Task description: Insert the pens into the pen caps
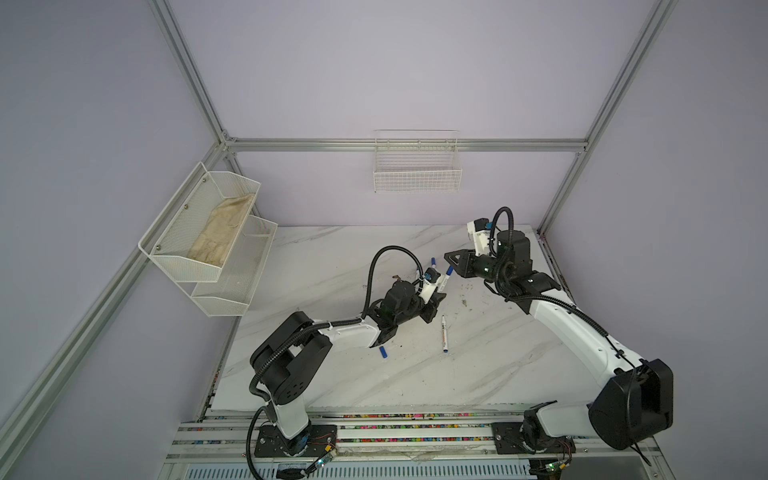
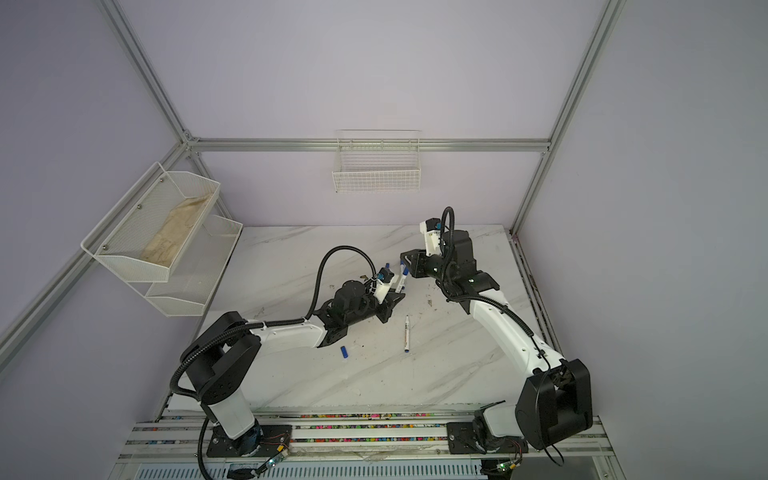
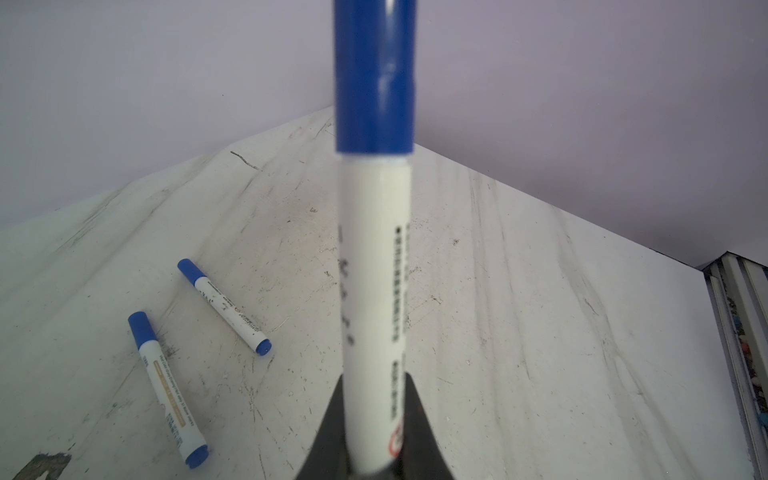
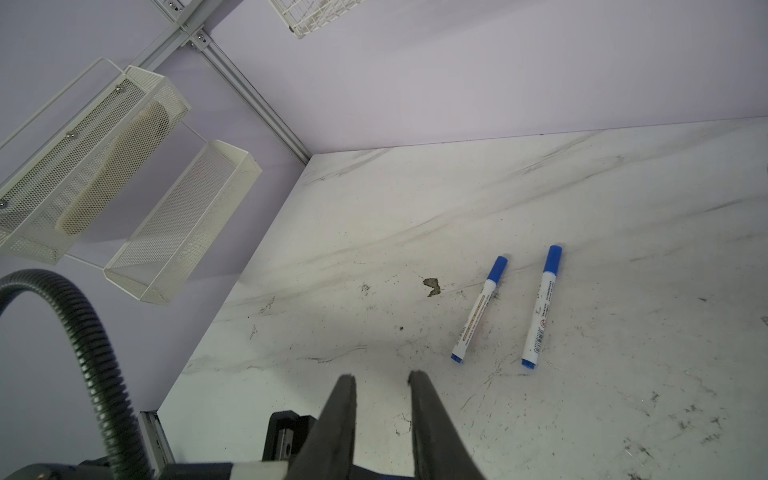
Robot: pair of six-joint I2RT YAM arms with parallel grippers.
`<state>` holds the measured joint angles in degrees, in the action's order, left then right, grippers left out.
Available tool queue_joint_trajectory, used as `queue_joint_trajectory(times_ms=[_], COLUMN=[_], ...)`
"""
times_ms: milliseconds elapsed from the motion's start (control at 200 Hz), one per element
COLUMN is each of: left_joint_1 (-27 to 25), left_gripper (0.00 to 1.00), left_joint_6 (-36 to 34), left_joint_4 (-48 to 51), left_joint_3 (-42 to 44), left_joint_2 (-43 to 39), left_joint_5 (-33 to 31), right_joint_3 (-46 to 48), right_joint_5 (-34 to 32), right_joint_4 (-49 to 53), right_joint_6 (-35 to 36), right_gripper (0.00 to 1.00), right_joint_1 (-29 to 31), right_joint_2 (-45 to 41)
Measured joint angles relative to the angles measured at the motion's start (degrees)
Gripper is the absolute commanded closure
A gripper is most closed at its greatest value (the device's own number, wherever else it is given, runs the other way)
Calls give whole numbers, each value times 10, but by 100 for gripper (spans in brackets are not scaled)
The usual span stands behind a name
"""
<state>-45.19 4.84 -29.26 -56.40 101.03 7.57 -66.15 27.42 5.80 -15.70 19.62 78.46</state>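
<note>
a white marker pen with dark barrel print [image 3: 374,257] is up off the table near the middle, pinched at its lower end by the left gripper [image 3: 374,379]. the black jaws press tight on both sides of the barrel. a dark-blue plastic cap [image 3: 374,75] sits on its free end, which points far and right. in both top views that capped end lies just beside the tips of the right gripper [image 1: 453,262]; i cannot tell whether they touch. the right wrist view shows those jaws a little apart with nothing between them.

two more capped pens [image 4: 480,309] lie side by side, not touching, on the white marble-patterned tabletop [image 1: 332,374], just beyond the left gripper. in the top views the left wrist hides most of them. an uncapped white pen [image 1: 444,334] lies nearer, right of the left gripper, with its pointed tip toward the far side. a loose dark-blue cap [image 1: 383,352] lies well left of it, just beside the left forearm.

on the left wall hangs a white two-tier mesh shelf [image 1: 183,224], with a beige folded cloth [image 1: 222,232] in its upper tier. a white wire basket [image 1: 417,174] hangs on the far wall.
</note>
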Motion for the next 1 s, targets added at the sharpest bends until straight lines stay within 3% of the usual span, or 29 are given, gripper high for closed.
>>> queue_joint_trajectory(times_ms=[710, 1000], left_joint_1=[0, 0], left_gripper=[100, 100], left_joint_6=[0, 0], left_joint_4=[0, 1], left_joint_3=[0, 0], left_joint_2=[0, 0], left_joint_5=[-2, -2], right_joint_3=[19, 27], right_joint_5=[10, 16], right_joint_4=[-4, -9], right_joint_6=[-5, -12], right_gripper=[72, 93], right_joint_1=[0, 0], right_joint_2=[2, 5])
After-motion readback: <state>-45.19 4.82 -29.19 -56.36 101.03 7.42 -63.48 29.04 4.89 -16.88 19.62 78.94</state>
